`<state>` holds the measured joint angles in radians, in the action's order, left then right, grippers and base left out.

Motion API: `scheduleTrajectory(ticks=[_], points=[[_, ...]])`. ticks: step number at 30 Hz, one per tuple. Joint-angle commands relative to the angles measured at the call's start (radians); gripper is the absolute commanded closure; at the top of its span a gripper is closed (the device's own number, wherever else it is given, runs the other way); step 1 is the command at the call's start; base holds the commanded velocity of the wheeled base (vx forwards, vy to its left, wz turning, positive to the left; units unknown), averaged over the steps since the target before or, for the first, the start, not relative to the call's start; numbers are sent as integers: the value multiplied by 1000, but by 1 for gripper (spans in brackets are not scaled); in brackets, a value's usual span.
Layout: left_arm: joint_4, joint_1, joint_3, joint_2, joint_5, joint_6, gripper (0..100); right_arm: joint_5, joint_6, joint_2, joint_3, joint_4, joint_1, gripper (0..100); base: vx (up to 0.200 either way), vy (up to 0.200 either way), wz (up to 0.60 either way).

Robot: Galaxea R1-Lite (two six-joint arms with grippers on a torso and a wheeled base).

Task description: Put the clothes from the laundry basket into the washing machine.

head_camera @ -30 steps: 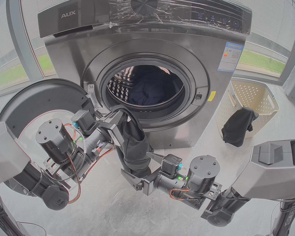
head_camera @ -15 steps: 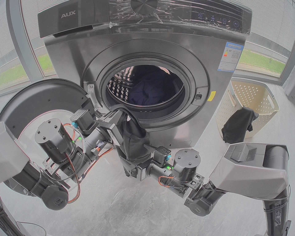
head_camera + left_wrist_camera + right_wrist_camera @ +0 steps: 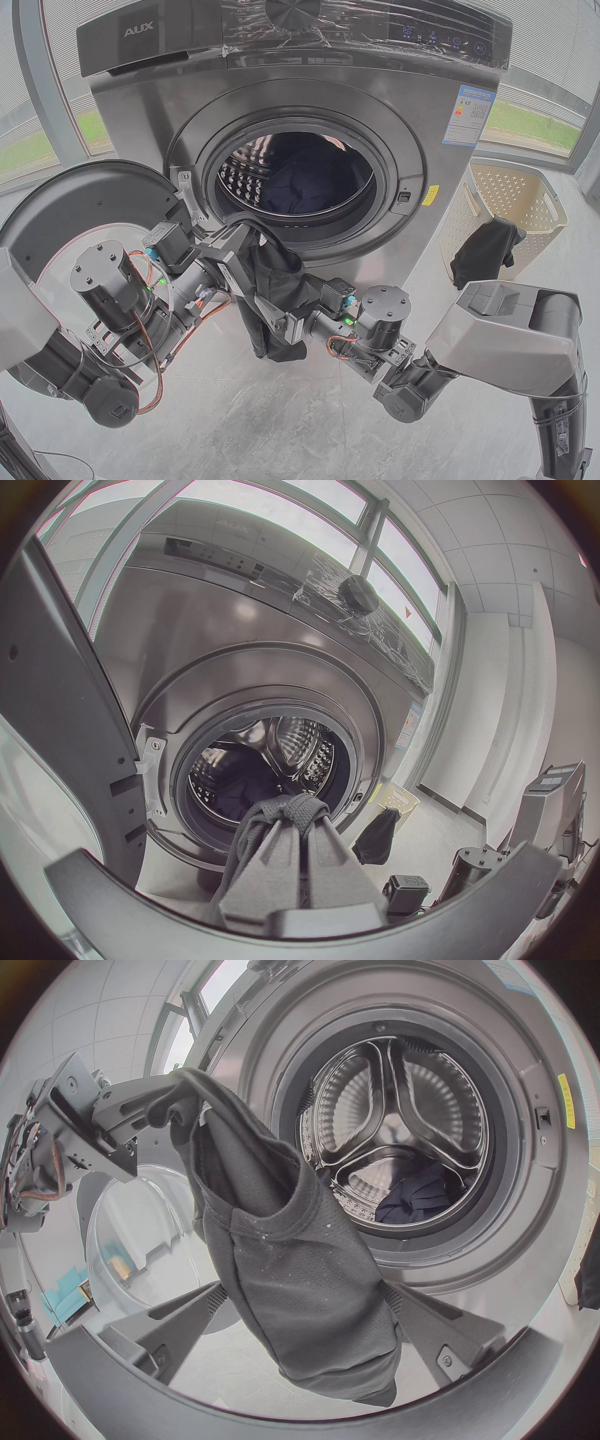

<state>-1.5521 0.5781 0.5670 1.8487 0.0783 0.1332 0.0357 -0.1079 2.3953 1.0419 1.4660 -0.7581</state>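
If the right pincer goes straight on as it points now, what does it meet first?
Most likely the dark garment held by the left pincer; it hangs between the open fingers of the right pincer.

A dark grey garment [image 3: 275,294] hangs limp at centre frame, just below the open drum of the silver washing machine [image 3: 350,94], where navy clothing [image 3: 306,181] lies. At right, a beige laundry basket [image 3: 531,187] stands tilted, a black garment [image 3: 484,256] draped over its rim.

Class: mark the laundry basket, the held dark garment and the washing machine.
laundry basket [image 3: 526,195]: head view, perforated inner wall.
dark garment [image 3: 294,1272]: right wrist view, mesh middle.
washing machine [image 3: 300,94]: head view, front panel above the opening.
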Motion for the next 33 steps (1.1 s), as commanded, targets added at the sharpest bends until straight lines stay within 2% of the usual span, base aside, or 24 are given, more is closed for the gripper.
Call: scheduleTrajectory(ticks=[1,11,25,33], points=[[0,0,-1,-2,1,0,100,1,-1,13,20,1,-1,100,0,0,0],[0,-3,-3,0,0,3,100,1,-1,13,10,4,-1,100,0,0,0],[0,-6,-3,6,0,3,100,-2,4,-196,-204,1,-3,100,0,0,0],[0,-6,-3,1,0,3,100,0,2,-180,-209,1,5,100,0,0,0]])
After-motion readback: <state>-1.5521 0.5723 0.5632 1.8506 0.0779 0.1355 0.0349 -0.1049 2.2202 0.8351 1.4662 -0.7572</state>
